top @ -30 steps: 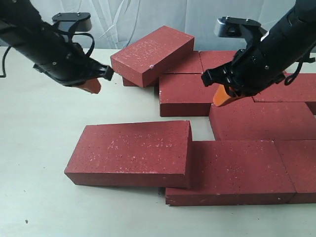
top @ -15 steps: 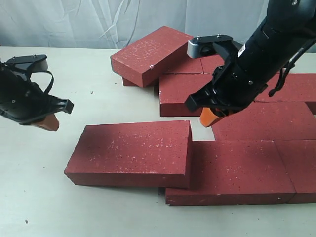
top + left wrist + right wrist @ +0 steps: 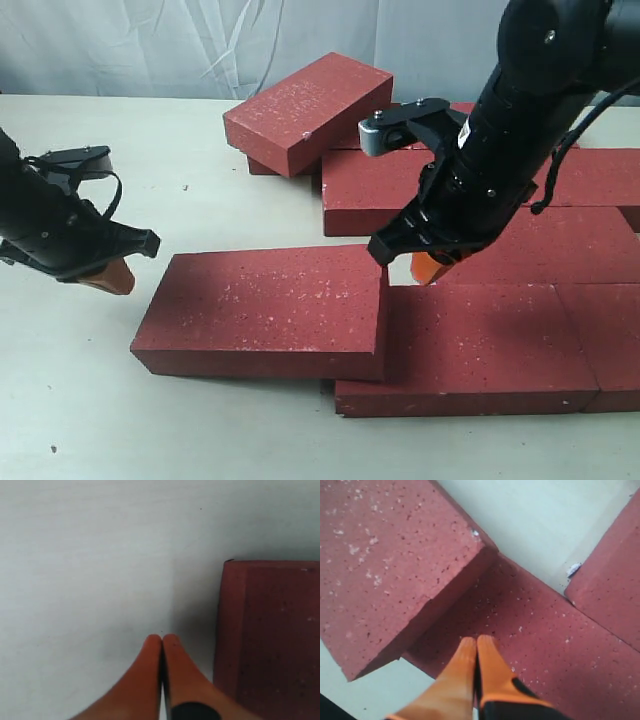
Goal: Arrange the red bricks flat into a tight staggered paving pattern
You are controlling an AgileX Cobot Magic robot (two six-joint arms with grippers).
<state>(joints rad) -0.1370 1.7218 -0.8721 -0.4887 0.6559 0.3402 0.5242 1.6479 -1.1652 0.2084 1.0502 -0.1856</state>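
Several red bricks lie on the pale table. One loose brick (image 3: 265,308) (image 3: 385,555) rests tilted, its right end propped on the front paved brick (image 3: 480,345) (image 3: 540,625). Another brick (image 3: 305,110) leans on the back row. My left gripper (image 3: 108,276) (image 3: 161,639) is shut and empty, low over the table just left of the tilted brick's end (image 3: 270,640). My right gripper (image 3: 432,268) (image 3: 477,641) is shut and empty, its tips well above the front paved brick close to the tilted brick's raised end.
Flat bricks fill the right side: a middle brick (image 3: 375,190), a right row (image 3: 540,245) and far-right ones (image 3: 600,175). Bare table (image 3: 100,400) spreads left and front. A white curtain (image 3: 200,45) hangs behind.
Left gripper dropped from beside the leaning back brick to the table left of the tilted brick. Right gripper came down and leftward from over the middle bricks to the tilted brick's raised end.
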